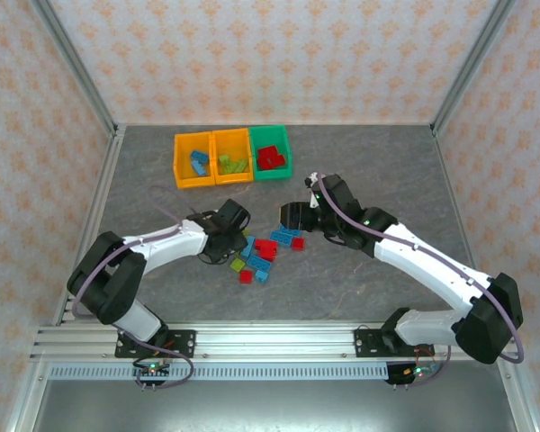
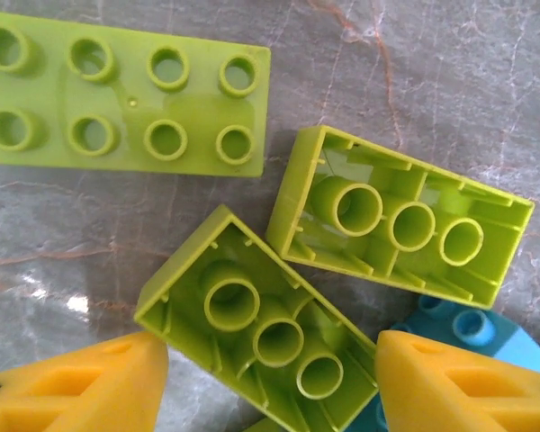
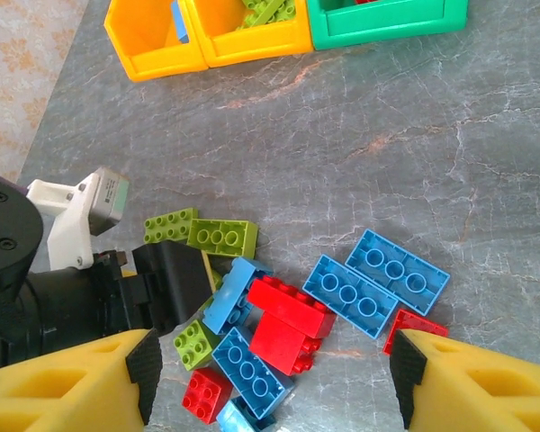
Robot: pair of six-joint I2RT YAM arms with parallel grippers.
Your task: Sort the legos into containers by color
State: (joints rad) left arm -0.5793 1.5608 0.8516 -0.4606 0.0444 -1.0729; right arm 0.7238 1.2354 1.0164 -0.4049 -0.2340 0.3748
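Note:
My left gripper point(image 2: 270, 387) is down at the left side of the lego pile point(image 1: 265, 252). Its yellow fingers point(image 2: 72, 382) are open around an upside-down lime green lego point(image 2: 261, 333) lying on the table. A second upturned green lego point(image 2: 400, 220) and a studs-up green one point(image 2: 126, 90) lie just beyond it. My right gripper point(image 3: 270, 387) hangs open above the pile, over red legos point(image 3: 292, 319) and blue legos point(image 3: 373, 283), holding nothing. The containers stand in a row at the back: an orange-yellow bin point(image 1: 198, 183) with blue legos, an orange-yellow bin point(image 1: 234, 179) with green ones, and a green bin point(image 1: 272, 175) with red ones.
The left arm's black wrist point(image 3: 166, 279) sits at the pile's left edge in the right wrist view. A blue lego point(image 2: 472, 328) lies against the green one between the open fingers. The two grippers point(image 1: 227, 252) point(image 1: 297, 216) are close together over the pile. Walls enclose the grey table.

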